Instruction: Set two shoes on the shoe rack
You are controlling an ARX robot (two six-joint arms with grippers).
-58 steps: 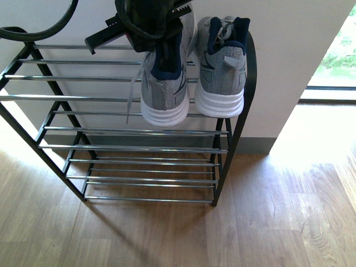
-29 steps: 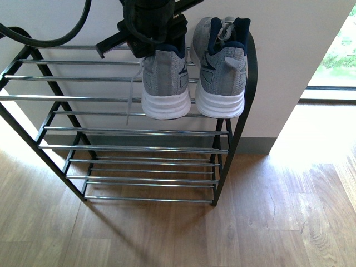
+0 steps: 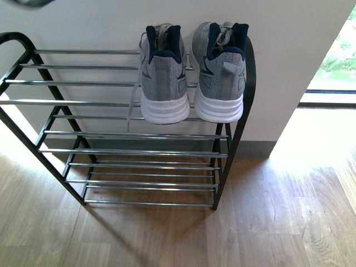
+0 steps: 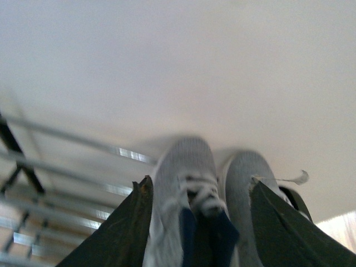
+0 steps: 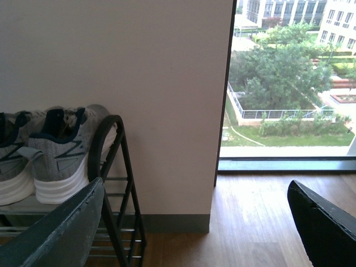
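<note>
so, the inner shoe point(image 3: 163, 72) and the outer shoe point(image 3: 219, 69) sit side by side on the top tier of the shoe rack point(image 3: 83, 102), pushed to its right end. heels and white soles face the robot, toes point at the wall point(image 3: 83, 28). the outer shoe is right up against the rack's rounded black corner. a grey lace point(image 3: 133, 103) hangs off the inner shoe, down past the next bars. the left gripper point(image 4: 200, 182) hovers near the shoes with its fingers about half open, pinching nothing, and both shoes show between them. the right gripper point(image 5: 193, 188) is off by the rack's right side, fingers wide apart, holding nothing. the rack stands on a wooden floor point(image 3: 167, 239), with a window point(image 5: 289, 83) further right.
</note>
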